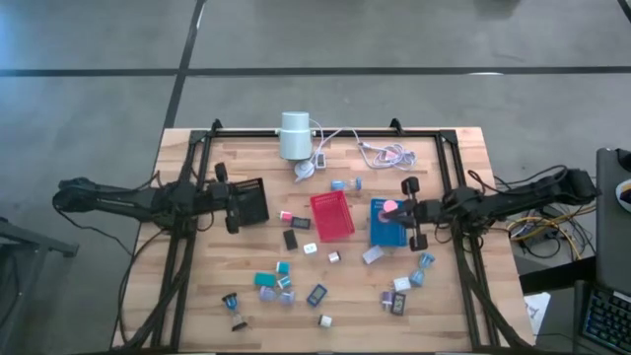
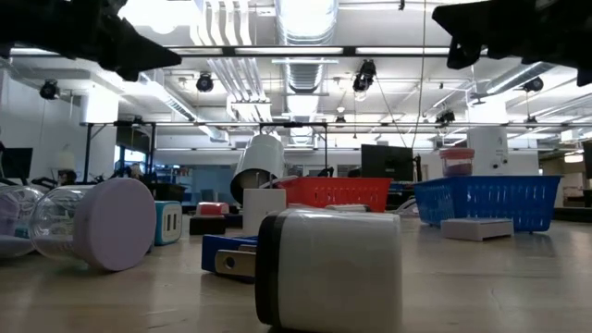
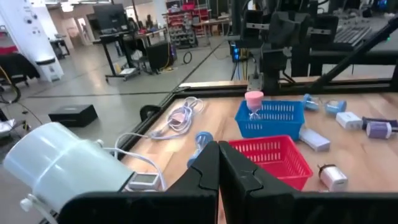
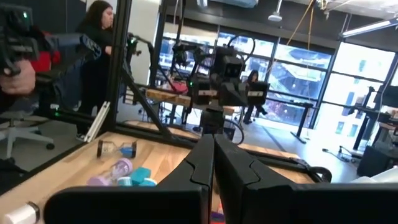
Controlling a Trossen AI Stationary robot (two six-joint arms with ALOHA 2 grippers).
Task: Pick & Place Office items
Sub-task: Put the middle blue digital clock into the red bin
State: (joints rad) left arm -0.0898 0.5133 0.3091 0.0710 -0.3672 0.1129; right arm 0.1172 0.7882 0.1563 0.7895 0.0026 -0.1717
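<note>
High view, left gripper [image 1: 233, 208] closed empty, right gripper [image 1: 410, 210] closed empty, low view both.

No legible text, label, brand or number on any item, tray or bench surface.

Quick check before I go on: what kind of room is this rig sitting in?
Most likely an open robotics lab or workshop. Exposed ceiling ducts hang overhead, another arm station stands beyond the wooden table, and a person is at work nearby.
</note>
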